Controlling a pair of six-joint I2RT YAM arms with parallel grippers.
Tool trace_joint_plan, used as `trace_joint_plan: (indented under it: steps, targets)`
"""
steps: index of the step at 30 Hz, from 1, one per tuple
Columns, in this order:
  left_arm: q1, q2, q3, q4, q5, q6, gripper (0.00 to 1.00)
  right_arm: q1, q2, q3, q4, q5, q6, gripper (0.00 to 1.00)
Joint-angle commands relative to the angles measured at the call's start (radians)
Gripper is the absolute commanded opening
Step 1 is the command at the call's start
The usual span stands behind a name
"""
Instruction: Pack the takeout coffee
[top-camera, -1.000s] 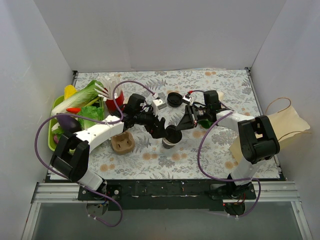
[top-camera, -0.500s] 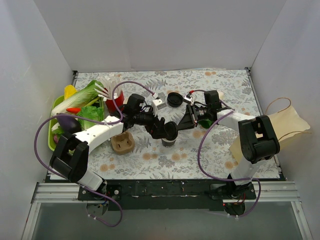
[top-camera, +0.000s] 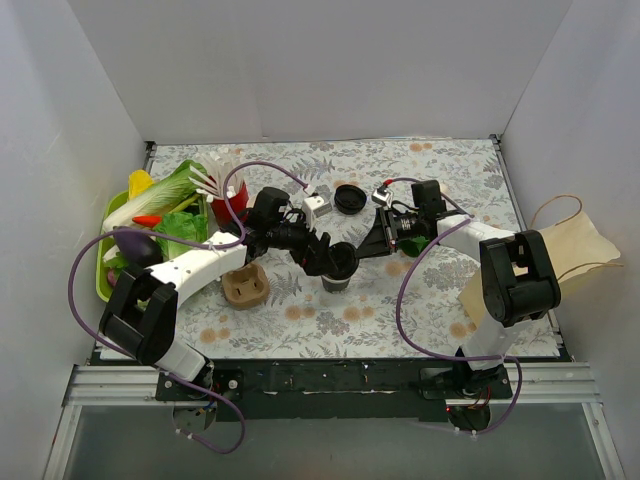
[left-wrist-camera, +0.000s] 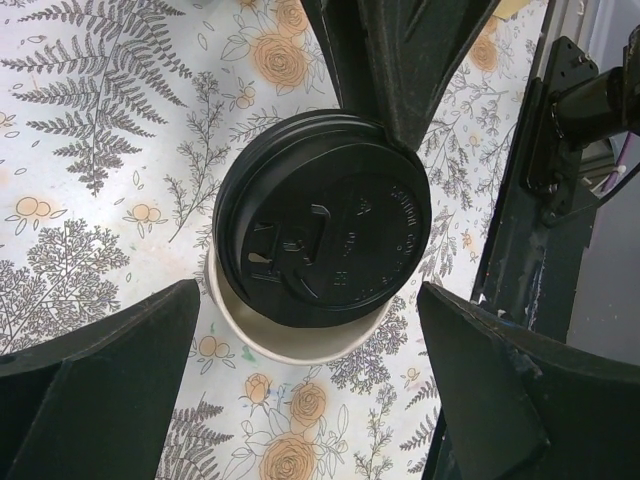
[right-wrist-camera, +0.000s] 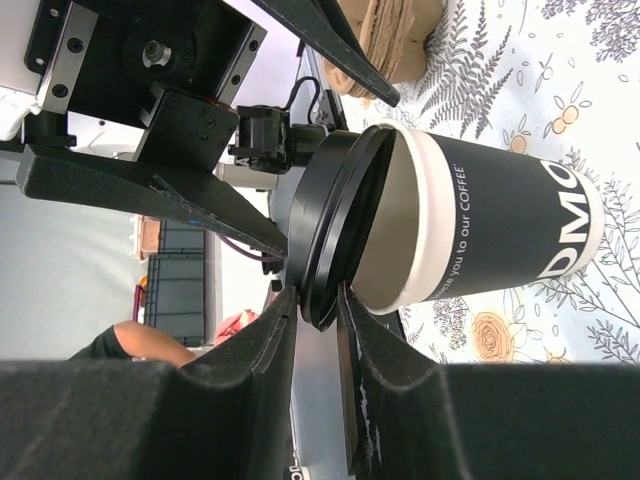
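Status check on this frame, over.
Left fingers open, flanking dark cream-rimmed paper coffee cup. Right fingers astride round black plastic lid, on its rim, grip unclear. Lid tilted, half-seated.

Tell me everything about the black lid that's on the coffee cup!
The lid is round, black, shiny plastic, with a raised rim, tiny raised letters and a sip slot. It sits crooked on the coffee cup: one side rests on the rim, the other is lifted, showing the pale inside. The right fingers straddle its edge, on the lifted side.

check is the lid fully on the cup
Not fully on: the lid sits tilted and offset, leaving part of the cup rim uncovered.
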Motion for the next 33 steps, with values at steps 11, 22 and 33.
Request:
trace_joint_plan:
  steps: [11, 22, 33]
  targets:
    - [-0.004, -0.017, 0.033, 0.002, -0.007, -0.006, 0.91, -0.013, -0.005, 0.052, -0.122, 0.087, -0.125, 0.32]
    - [-0.004, -0.014, 0.022, 0.01, -0.017, -0.009, 0.91, -0.012, 0.021, 0.064, -0.171, 0.135, -0.174, 0.33]
    - [-0.004, -0.015, 0.02, 0.011, -0.037, -0.011, 0.92, -0.01, 0.031, 0.067, -0.191, 0.158, -0.202, 0.34]
